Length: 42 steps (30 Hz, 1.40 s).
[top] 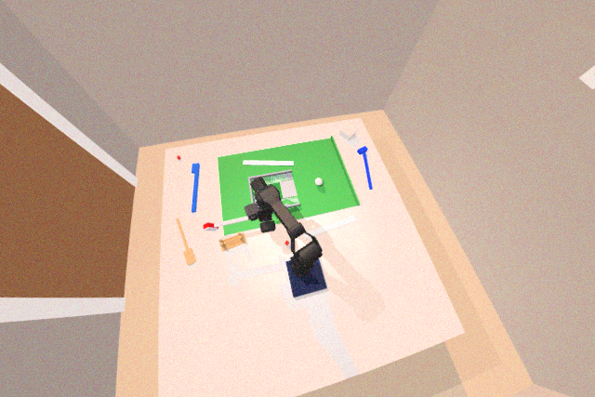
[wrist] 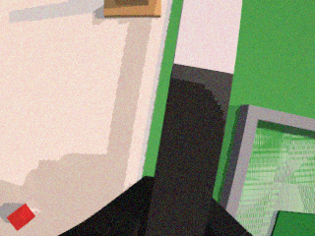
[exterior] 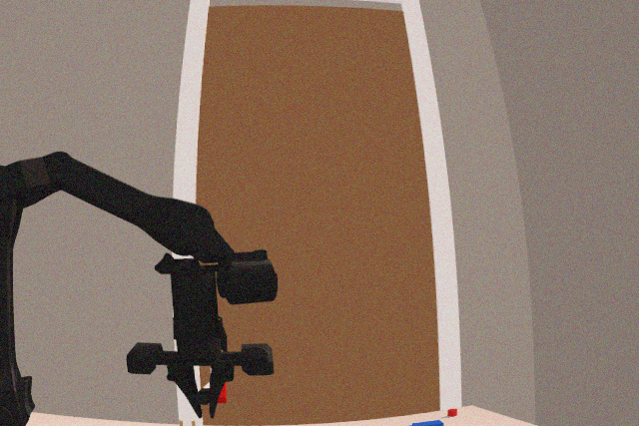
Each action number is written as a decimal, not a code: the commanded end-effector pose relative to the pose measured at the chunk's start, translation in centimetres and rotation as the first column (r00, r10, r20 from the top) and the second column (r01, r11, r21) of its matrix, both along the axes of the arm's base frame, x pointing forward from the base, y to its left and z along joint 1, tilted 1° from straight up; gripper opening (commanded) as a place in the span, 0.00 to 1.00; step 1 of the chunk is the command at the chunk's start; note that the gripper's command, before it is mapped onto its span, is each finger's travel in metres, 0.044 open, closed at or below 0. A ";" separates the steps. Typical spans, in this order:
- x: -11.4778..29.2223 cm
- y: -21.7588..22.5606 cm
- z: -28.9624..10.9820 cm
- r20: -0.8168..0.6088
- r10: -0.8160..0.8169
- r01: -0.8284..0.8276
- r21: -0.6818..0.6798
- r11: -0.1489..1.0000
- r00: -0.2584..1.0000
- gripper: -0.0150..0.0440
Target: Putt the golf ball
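Observation:
The red putter has a red head (top: 209, 226) (exterior: 222, 393), a pale shaft (top: 231, 221) (wrist: 209, 20) and a dark grip (wrist: 191, 151). My gripper (top: 259, 218) (exterior: 205, 403) (wrist: 168, 189) is shut on the grip and holds the putter just above the table, at the front edge of the green mat (top: 331, 157) (wrist: 276, 27). The white golf ball (top: 319, 181) lies on the mat to the right of the arm. The grey-framed raised green with its ramp (top: 289, 189) (wrist: 283, 157) sits at the mat's middle, partly hidden by the arm.
A white bar (top: 267, 162) lies at the back of the mat. Blue putters lie left (top: 194, 188) and right (top: 366, 169) of it. A tan putter (top: 185, 244), a tan wooden block (top: 232, 241) and a small red cube (top: 286, 242) (wrist: 22, 216) lie in front, another red cube at the back left corner of the table.

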<state>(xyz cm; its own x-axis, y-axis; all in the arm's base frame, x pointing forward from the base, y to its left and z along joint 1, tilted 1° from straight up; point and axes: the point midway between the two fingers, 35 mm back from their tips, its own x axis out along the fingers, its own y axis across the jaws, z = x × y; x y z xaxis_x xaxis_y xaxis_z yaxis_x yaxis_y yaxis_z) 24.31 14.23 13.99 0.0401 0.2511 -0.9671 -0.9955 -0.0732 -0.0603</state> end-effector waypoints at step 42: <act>6.0 -23.8 1.8 -0.011 -0.810 0.803 -0.122 0.583 0.587 0.25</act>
